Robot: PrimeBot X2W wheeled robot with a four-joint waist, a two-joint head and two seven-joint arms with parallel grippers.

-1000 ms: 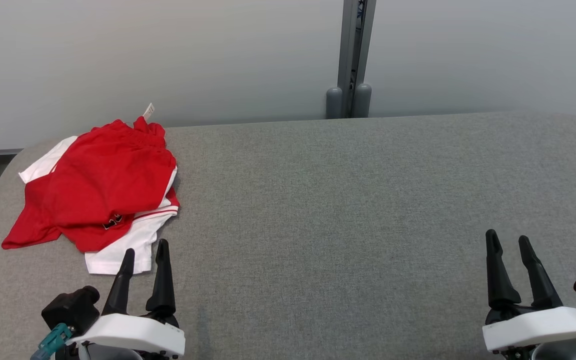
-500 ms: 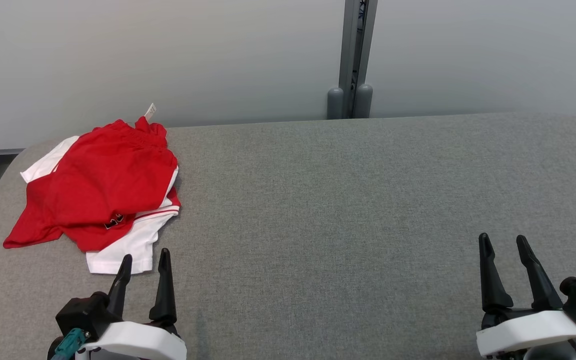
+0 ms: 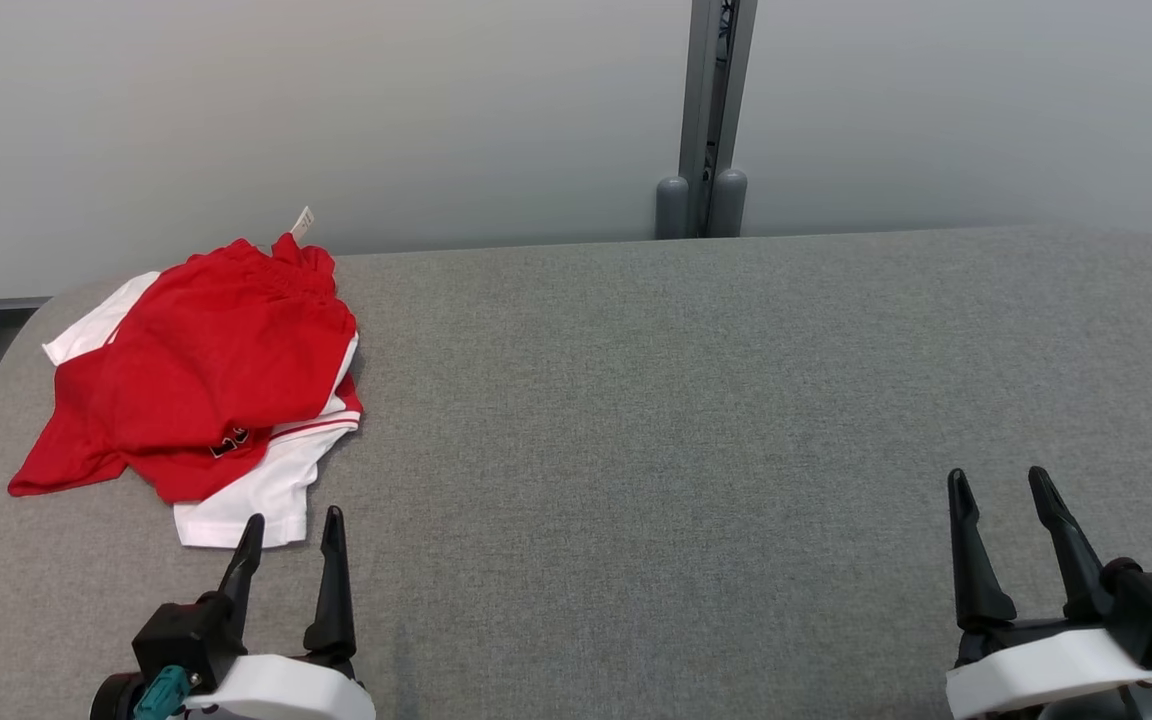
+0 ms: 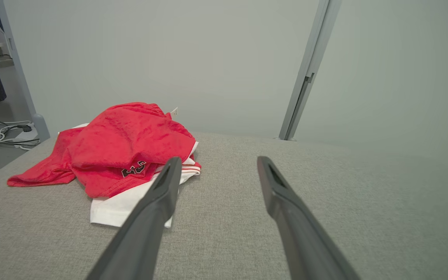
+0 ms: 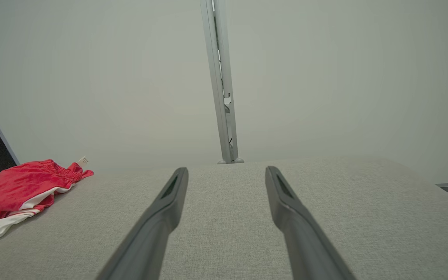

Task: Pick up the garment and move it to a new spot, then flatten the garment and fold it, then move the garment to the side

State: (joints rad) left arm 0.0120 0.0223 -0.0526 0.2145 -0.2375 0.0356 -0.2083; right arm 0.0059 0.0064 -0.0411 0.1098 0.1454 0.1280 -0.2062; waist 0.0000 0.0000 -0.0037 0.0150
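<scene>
The crumpled red-and-white garment lies at the far left of the grey tabletop. Both sets of fingers stand spread and empty. The left gripper sits just near of the white hem, and the right gripper is well apart at the near right. The pickup likely goes best by pinching the bunched red fold rather than the loose hem. A black print is half tucked under, and I cannot tell whether this is one piece or two.
</scene>
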